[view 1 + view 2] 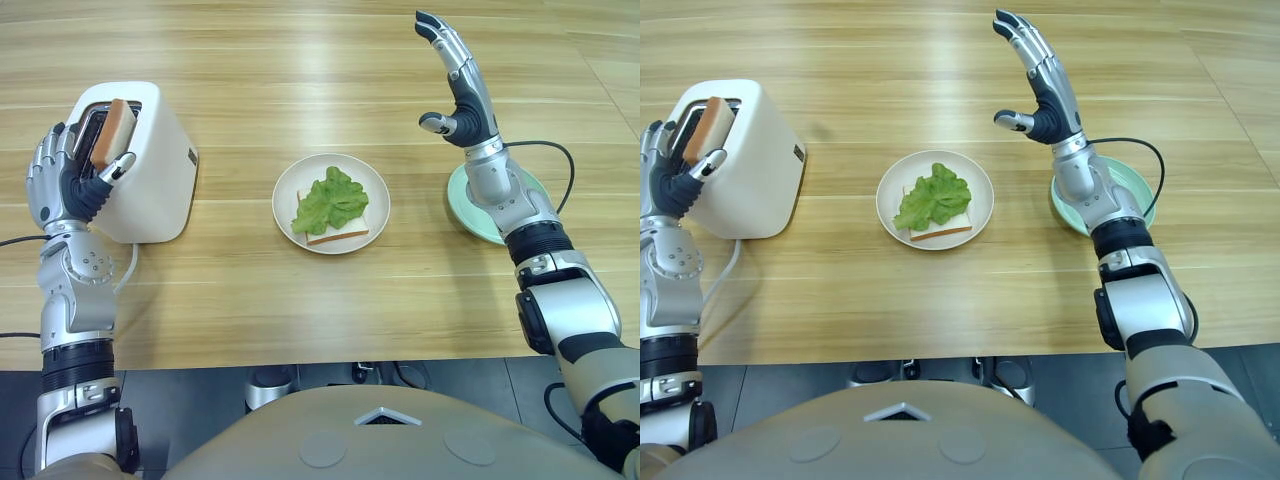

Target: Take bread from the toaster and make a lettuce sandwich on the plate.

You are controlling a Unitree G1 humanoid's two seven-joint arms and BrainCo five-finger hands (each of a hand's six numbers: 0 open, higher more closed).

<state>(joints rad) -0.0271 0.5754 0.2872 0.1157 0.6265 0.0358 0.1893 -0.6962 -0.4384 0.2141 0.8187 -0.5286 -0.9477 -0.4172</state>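
A white toaster [150,165] stands at the table's left. A slice of bread [113,131] sticks up out of its slot, and my left hand [70,175] is open beside that slice at the toaster's left side. In the middle sits a white plate [285,205] with a bread slice [340,236] on it, and a green lettuce leaf [335,200] lies on top of that slice. My right hand [455,80] is raised above the table to the right of the plate, fingers spread and holding nothing.
A pale green dish [470,222] sits at the right, partly hidden behind my right forearm. A black cable [560,165] loops beside it. A white cord [128,268] runs from the toaster toward the front edge. Bare wood lies behind the plate.
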